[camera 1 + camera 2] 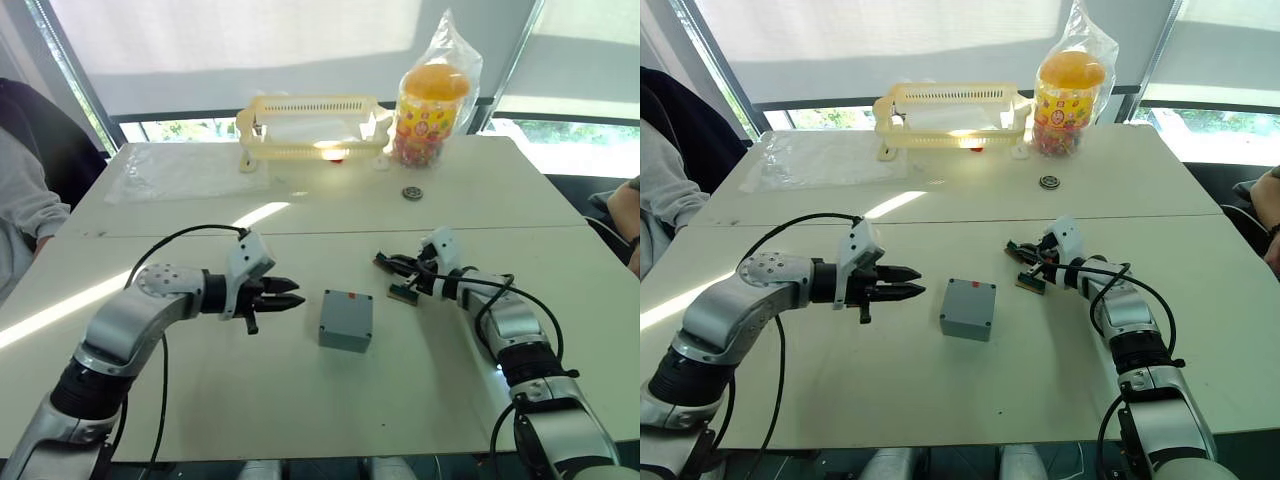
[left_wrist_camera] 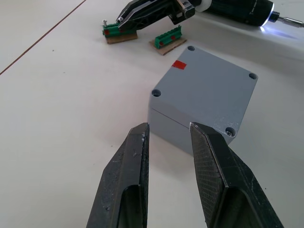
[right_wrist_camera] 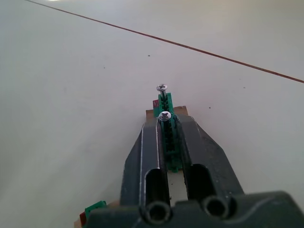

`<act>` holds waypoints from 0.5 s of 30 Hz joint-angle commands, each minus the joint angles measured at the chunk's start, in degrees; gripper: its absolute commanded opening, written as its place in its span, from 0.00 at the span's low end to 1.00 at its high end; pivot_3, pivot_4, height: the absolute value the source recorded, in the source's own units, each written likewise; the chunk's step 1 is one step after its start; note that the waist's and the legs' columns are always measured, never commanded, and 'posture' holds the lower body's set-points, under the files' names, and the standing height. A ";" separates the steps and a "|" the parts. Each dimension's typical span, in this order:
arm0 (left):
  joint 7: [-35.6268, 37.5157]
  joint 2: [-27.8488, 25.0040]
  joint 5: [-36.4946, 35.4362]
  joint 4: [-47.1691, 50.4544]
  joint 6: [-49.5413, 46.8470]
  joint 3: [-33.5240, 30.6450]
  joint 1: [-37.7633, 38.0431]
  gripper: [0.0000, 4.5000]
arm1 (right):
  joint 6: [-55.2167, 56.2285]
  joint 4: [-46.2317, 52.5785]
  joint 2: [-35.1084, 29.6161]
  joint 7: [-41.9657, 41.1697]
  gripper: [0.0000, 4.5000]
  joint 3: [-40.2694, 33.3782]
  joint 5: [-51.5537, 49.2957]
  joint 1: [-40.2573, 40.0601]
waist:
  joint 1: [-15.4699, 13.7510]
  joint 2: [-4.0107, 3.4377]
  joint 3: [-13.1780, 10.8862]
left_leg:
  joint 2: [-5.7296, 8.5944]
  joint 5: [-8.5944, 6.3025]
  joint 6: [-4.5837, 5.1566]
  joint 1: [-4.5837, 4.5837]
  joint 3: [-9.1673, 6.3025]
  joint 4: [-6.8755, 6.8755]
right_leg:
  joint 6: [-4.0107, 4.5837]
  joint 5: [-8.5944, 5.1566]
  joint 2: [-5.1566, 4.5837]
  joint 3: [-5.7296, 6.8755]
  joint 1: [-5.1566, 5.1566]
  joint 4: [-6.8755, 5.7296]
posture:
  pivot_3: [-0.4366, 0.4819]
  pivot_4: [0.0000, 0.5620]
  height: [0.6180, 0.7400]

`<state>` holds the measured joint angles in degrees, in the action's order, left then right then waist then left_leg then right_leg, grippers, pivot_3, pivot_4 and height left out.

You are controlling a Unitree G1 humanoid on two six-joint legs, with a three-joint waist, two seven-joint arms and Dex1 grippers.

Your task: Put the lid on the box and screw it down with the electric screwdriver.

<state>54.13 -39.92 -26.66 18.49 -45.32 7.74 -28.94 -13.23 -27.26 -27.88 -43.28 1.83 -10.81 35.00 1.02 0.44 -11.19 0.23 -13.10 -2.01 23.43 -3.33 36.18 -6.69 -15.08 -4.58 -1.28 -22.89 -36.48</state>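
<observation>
The box looks like grey-blue plastic with a matt, smooth surface, and its lid has the same dull finish. The bench is pale and smooth, with a soft shine where light falls on it. The fingers of the left gripper are black, and their inner pads carry a fine rough grid. The right gripper has smooth black fingers, closed on a green plastic strip that holds shiny metal screws. The electric screwdriver is black and slightly glossy. The tray looks like cream plastic. A clear glossy plastic bag wraps a jar.
</observation>
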 commanded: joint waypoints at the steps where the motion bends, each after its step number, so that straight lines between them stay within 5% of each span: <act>1: -0.08 0.00 0.26 0.55 1.57 -0.44 -0.60 0.29 | 0.16 0.93 -0.37 0.31 0.35 -1.32 0.16 0.80 | 0.01 0.00 0.00 | 0.00 0.00 0.00 0.00 0.00 0.00 | 0.00 0.00 0.00 0.00 0.00 0.00 | 0.48 0.27 1.00; 15: -0.06 0.23 1.06 0.33 2.27 0.31 -0.17 0.29 | -0.55 2.60 0.47 0.64 0.35 -3.28 -1.28 1.09 | 0.01 0.00 0.00 | 0.00 0.00 0.00 0.00 0.00 0.00 | 0.00 0.00 0.00 0.00 0.00 0.00 | 0.48 0.27 1.00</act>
<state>53.95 -39.76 -25.60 18.15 -44.23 8.18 -28.94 -13.92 -27.21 -27.73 -42.60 0.15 -10.98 35.00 1.03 0.44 -11.19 0.23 -13.10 -2.01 23.43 -3.33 36.18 -6.69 -15.08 -4.58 -1.27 -22.89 -36.49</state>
